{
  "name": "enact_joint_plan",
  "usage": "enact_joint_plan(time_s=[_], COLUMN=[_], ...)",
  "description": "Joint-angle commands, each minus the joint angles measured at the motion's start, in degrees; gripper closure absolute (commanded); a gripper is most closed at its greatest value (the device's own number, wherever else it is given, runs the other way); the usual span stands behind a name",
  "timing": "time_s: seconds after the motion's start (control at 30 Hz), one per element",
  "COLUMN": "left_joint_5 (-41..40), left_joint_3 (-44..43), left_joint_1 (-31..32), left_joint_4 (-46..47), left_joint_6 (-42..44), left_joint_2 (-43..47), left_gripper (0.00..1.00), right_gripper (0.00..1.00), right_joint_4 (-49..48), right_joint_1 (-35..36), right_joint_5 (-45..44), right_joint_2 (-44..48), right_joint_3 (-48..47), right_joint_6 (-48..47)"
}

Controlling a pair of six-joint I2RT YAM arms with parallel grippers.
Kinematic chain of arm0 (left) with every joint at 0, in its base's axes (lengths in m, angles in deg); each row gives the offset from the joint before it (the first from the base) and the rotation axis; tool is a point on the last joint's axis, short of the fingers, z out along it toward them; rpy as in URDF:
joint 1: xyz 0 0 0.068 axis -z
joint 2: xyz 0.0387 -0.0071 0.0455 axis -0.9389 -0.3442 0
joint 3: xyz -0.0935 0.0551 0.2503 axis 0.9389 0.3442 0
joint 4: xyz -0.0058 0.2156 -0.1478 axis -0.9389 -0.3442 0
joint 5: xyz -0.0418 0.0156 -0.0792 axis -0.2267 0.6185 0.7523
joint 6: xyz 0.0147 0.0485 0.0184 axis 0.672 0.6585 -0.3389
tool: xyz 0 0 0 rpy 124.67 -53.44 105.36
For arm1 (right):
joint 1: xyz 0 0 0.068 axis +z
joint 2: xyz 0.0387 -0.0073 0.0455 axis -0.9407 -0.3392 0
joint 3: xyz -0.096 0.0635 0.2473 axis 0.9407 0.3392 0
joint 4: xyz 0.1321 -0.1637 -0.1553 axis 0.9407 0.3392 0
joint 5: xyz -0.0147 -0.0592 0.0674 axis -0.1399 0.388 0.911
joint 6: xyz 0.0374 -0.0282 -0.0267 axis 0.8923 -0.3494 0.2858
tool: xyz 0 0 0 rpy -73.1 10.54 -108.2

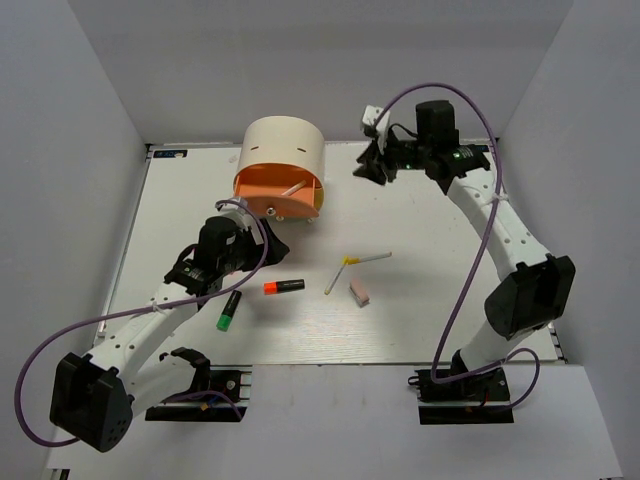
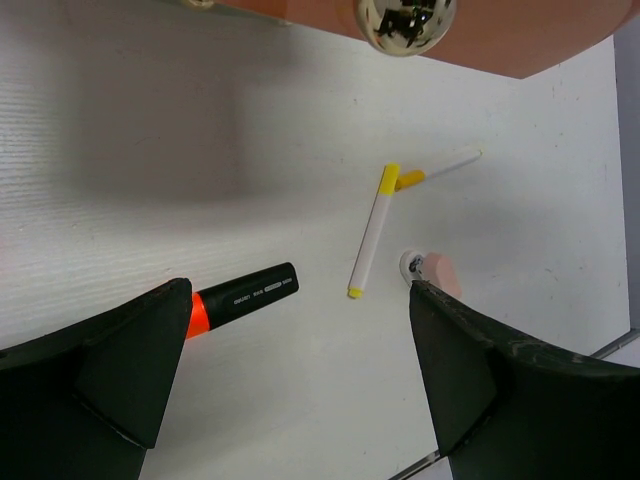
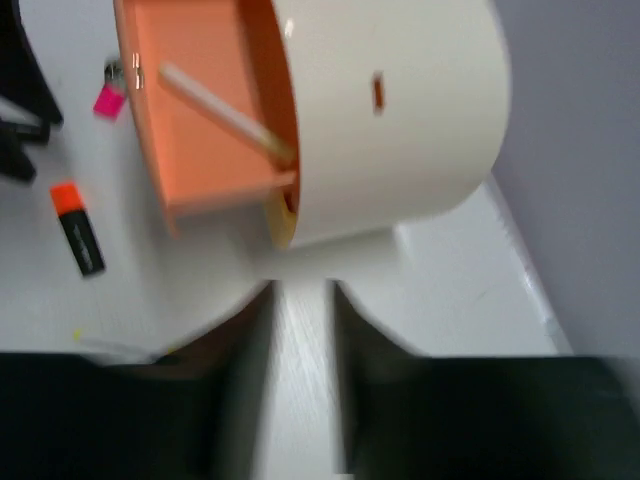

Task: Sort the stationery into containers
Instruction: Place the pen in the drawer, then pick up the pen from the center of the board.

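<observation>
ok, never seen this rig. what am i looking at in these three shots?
Two robot arms are bolted at the table's near edge. The overhead picture shows both; the other two come from a camera on each wrist, its dark fingers in view. The left end effector is wide open and empty, near the open orange drawer of a cream cabinet; one white stick lies inside. The right end effector hovers beside the cabinet, narrowly open, empty. On the table: two more sticks, an orange-red highlighter, a green highlighter, a pink eraser.
</observation>
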Motion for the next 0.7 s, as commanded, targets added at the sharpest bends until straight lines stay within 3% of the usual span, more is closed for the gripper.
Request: enact_joint_plan(time_s=[0.0, 0.03, 0.1, 0.13, 0.3, 0.43, 0.67], left_joint_5=[0.39, 0.39, 0.39, 0.39, 0.39, -0.13, -0.66], left_joint_3=[-0.52, -0.52, -0.52, -0.52, -0.52, -0.52, 0.01], left_joint_1=[-0.19, -0.19, -0.19, -0.19, -0.19, -0.19, -0.19], left_joint_4=[1.61, 1.61, 1.61, 1.61, 0.47, -0.06, -1.12], left_joint_6=[0.20, 0.20, 0.20, 0.20, 0.20, 0.20, -0.33], left_joint_2=[1.78, 1.79, 1.79, 1.79, 2.32, 2.93, 4.68], left_gripper=[0.00, 0.00, 0.00, 0.00, 0.00, 0.01, 0.01], right_gripper=[0.53, 0.39, 0.14, 0.10, 0.14, 0.24, 0.30], right_joint_4=[14.82, 21.37, 24.33, 25.21, 23.03, 22.59, 15.38], right_joint_1=[-1.03, -1.21, -1.12, -0.95, -0.68, -0.07, 1.60], right_joint_5=[-0.08, -0.69, -1.40, -2.44, -5.17, -6.49, -13.26], right_joint_2=[-0.03, -0.12, -0.12, -0.03, 0.50, -4.16, -8.90], right_joint_3=[6.86, 9.13, 13.27, 16.07, 24.35, 23.74, 25.15], right_joint_6=[-15.11, -24.11, -29.27, -34.17, -40.89, -41.78, -39.76])
